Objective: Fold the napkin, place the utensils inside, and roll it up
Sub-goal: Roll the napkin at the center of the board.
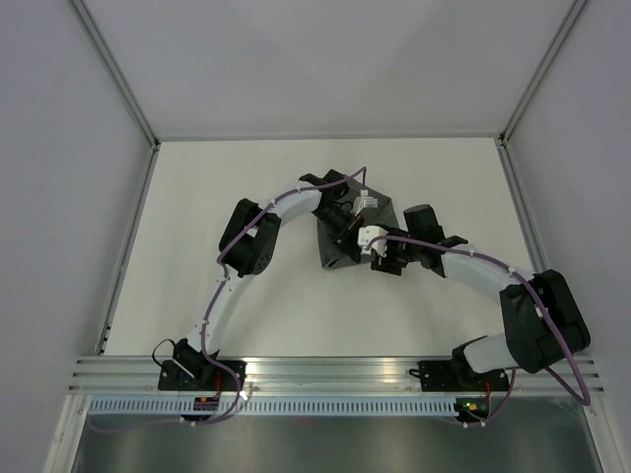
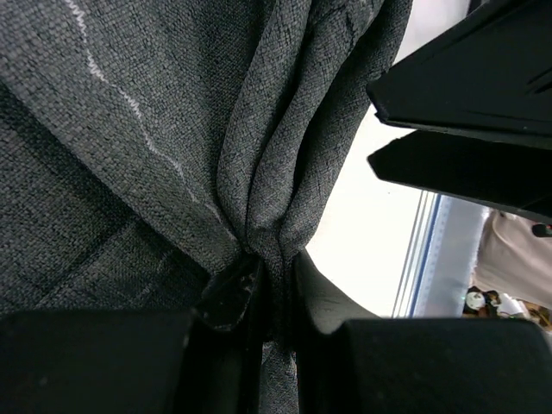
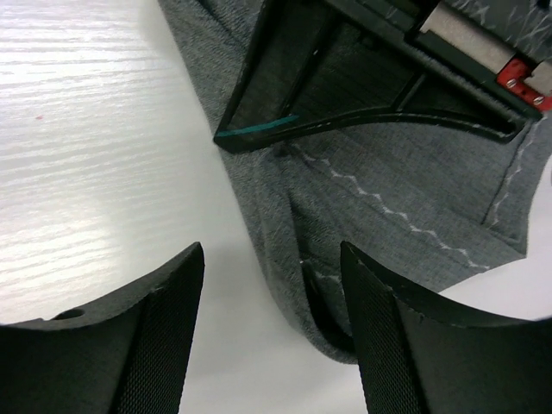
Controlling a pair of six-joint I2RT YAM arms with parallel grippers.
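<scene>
The dark charcoal-grey napkin (image 1: pixel 347 235) lies bunched and folded at the middle of the white table, partly under both grippers. My left gripper (image 1: pixel 347 229) is shut on a gathered fold of the napkin (image 2: pixel 276 172); the cloth is pinched between its fingers (image 2: pixel 231 289). My right gripper (image 1: pixel 380 258) is open just to the right of the cloth, and its spread fingertips (image 3: pixel 164 302) hover over a folded lower edge of the napkin (image 3: pixel 328 259) with its pale stitched line. No utensils show in any view.
The table (image 1: pixel 246 197) is white, walled by pale panels with metal frame posts (image 1: pixel 118 69). An aluminium rail (image 1: pixel 325 370) runs along the near edge at the arm bases.
</scene>
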